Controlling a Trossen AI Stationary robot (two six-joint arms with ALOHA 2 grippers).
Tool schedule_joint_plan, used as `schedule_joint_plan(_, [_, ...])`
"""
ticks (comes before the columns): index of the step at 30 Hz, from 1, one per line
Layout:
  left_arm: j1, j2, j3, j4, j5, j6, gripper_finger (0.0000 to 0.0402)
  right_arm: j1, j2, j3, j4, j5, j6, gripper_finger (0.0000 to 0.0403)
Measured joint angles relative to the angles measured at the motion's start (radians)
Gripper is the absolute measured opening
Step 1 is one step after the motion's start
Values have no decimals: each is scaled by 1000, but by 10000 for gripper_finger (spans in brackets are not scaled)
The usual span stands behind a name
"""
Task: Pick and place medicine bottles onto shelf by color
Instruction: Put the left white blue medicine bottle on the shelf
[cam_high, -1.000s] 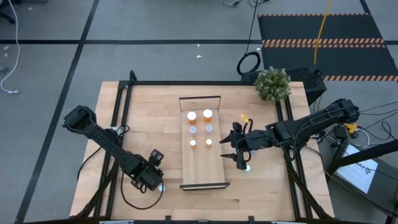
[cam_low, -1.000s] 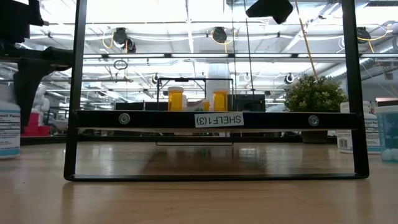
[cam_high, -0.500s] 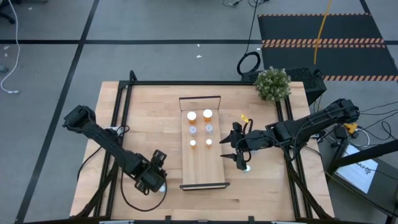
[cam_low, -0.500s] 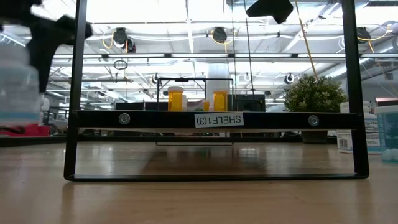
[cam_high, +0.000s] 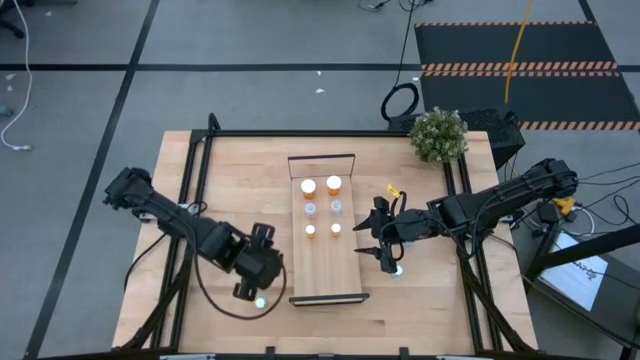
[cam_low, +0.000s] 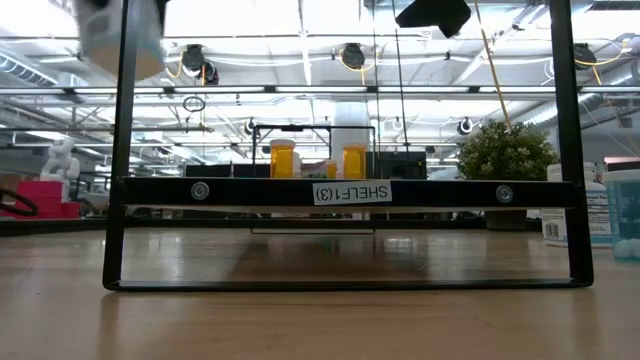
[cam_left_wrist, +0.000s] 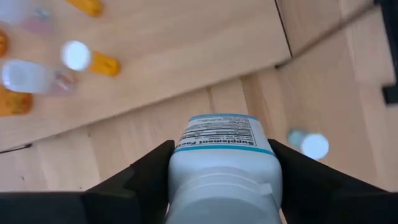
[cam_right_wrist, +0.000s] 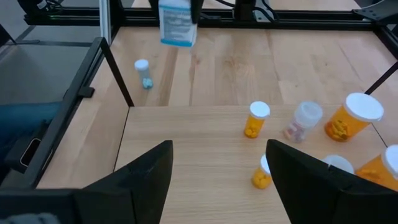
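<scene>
My left gripper (cam_high: 255, 268) is shut on a white bottle with a blue label (cam_left_wrist: 222, 155), left of the shelf (cam_high: 325, 268); the bottle also shows high up in the low view (cam_low: 120, 40) and in the right wrist view (cam_right_wrist: 178, 23). On the shelf stand two large orange bottles (cam_high: 320, 185), two clear ones (cam_high: 323, 208) and two small orange ones (cam_high: 323, 229). A tiny pale bottle (cam_high: 262, 302) stands on the table below my left gripper. My right gripper (cam_high: 368, 242) is open and empty just off the shelf's right edge, with another bottle (cam_high: 397, 268) beside it. My left gripper pinches the white upper part of the bottle (cam_left_wrist: 186, 180) between its two fingers (cam_left_wrist: 146, 171), one on each side. The fingers come from above, pointing down. The bottle hangs upright below them, its labelled body (cam_left_wrist: 221, 134) downward, lifted clear of the table.
A potted plant (cam_high: 438, 135) stands at the table's far right corner. Black frame rails (cam_high: 200, 170) run along the table's left and right sides. The shelf's near end rail (cam_low: 345, 192) crosses the low view. More bottles stand at the right in the low view (cam_low: 575, 215).
My left gripper has lifted the white bottle off the table, high up, and has carried it toward the shelf and the far edge. The tiny pale bottle has stayed on the table. My right arm has kept still.
</scene>
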Motion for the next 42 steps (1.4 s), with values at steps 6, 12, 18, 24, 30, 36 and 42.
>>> schedule_joint_plan(6, [57, 1, 75, -11, 0, -33, 237, 0, 0, 0, -1, 0, -12, 251])
schedule_joint_plan(12, [99, 9, 94, 34, 0, -55, 235, 0, 0, 0, -1, 0, -33, 251])
schedule_joint_plan(18, [144, 9, 94, 75, -1, -86, 235, 0, -2, 0, -6, 0, -39, 251])
schedule_joint_plan(24, [165, 60, 95, 113, 8, -104, 234, 0, -6, 0, -8, 0, -52, 251])
schedule_joint_plan(30, [166, 148, 95, 139, 13, -82, 238, 0, -7, 0, -12, 0, -60, 251])
schedule_joint_plan(36, [172, 230, 95, 154, 10, -38, 240, 0, -6, 0, -16, 0, -60, 251])
schedule_joint_plan(42, [191, 287, 94, 184, 9, -34, 240, 0, -6, 0, -17, 0, -60, 251])
